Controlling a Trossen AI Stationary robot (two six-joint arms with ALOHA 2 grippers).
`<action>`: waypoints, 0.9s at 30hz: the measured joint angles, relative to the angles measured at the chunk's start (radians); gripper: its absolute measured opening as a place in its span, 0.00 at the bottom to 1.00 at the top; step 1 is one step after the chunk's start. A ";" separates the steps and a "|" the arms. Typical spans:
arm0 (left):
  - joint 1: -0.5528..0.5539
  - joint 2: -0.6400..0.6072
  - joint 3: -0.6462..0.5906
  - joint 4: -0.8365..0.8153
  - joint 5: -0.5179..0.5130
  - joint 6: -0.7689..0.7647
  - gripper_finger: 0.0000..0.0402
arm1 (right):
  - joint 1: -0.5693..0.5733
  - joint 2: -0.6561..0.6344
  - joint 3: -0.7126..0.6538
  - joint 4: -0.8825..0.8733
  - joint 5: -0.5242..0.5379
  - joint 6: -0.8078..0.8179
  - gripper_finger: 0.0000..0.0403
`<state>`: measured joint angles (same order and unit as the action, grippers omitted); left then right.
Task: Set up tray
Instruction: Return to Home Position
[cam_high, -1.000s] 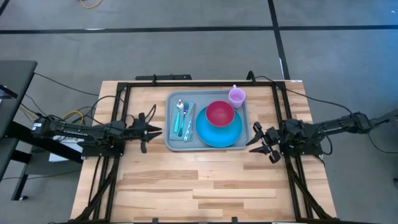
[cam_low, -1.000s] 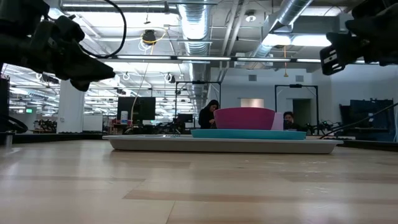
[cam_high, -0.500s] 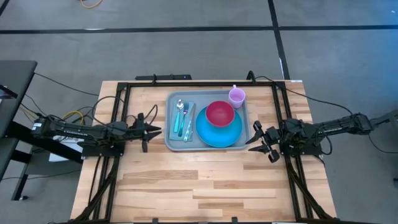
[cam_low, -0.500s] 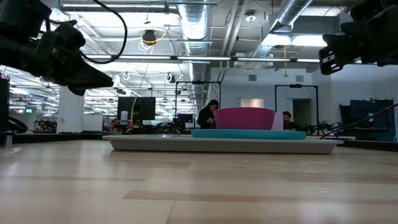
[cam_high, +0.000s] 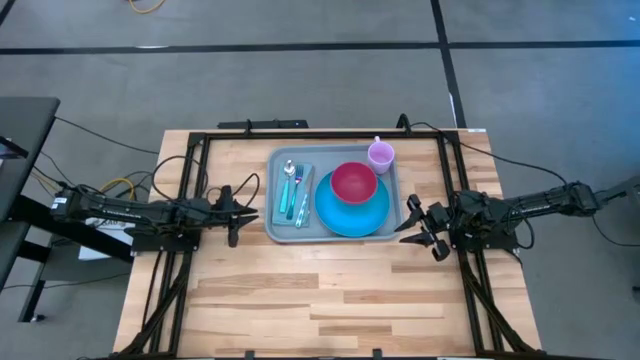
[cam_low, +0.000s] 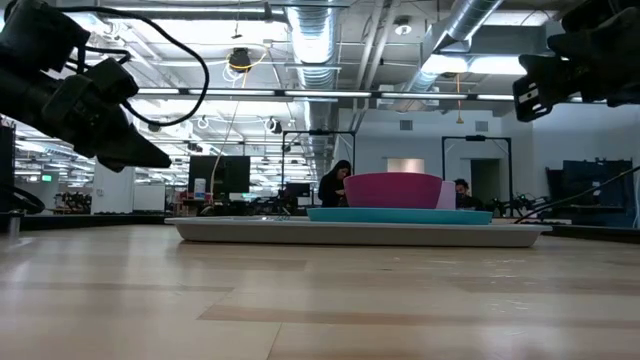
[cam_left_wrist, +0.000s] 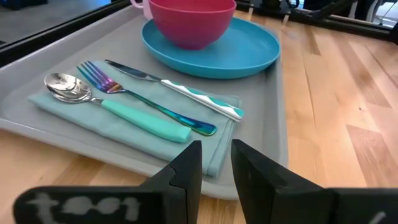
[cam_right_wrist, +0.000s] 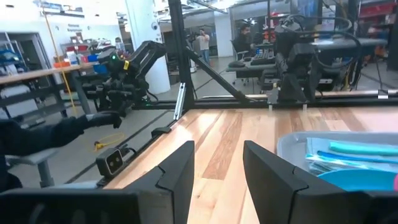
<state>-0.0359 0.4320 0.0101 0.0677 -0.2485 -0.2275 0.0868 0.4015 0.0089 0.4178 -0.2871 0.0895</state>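
Note:
The grey-blue tray (cam_high: 325, 160) lies flat on the wooden table at its middle. On it a teal napkin (cam_left_wrist: 93, 115) carries a spoon (cam_left_wrist: 67, 87), a fork (cam_left_wrist: 143, 112) and a knife (cam_left_wrist: 180, 90). Beside the napkin lies a blue plate (cam_high: 352, 214) with a red bowl (cam_high: 354, 183) on it. A purple cup (cam_high: 380, 155) stands in the tray's far right corner. My left gripper (cam_high: 254, 212) hovers just left of the tray, tipped down toward the napkin, its fingers (cam_left_wrist: 189, 165) a narrow gap apart and holding nothing. My right gripper (cam_high: 404, 227) waits open at the tray's right edge.
A black frame (cam_high: 300, 133) runs along the table's far, left and right sides. Bare wood (cam_high: 320, 300) fills the near half of the table. People sit at desks in the room behind (cam_low: 335, 185).
My left gripper has tipped its fingers downward and sunk a little beside the tray's left edge. Its finger gap stays the same. The tray and the things on it have not moved.

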 joint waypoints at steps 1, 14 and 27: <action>0.000 0.000 0.000 0.000 0.000 -0.001 0.19 | 0.000 0.000 0.005 -0.003 0.000 0.012 0.32; 0.000 0.000 0.000 -0.003 0.000 0.000 0.19 | 0.000 -0.003 0.082 0.029 0.000 -0.082 0.32; 0.000 0.000 0.000 -0.005 0.000 -0.001 0.19 | 0.000 -0.003 0.082 0.028 0.000 -0.082 0.32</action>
<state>-0.0357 0.4320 0.0101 0.0628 -0.2489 -0.2283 0.0868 0.3981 0.0906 0.4457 -0.2871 0.0074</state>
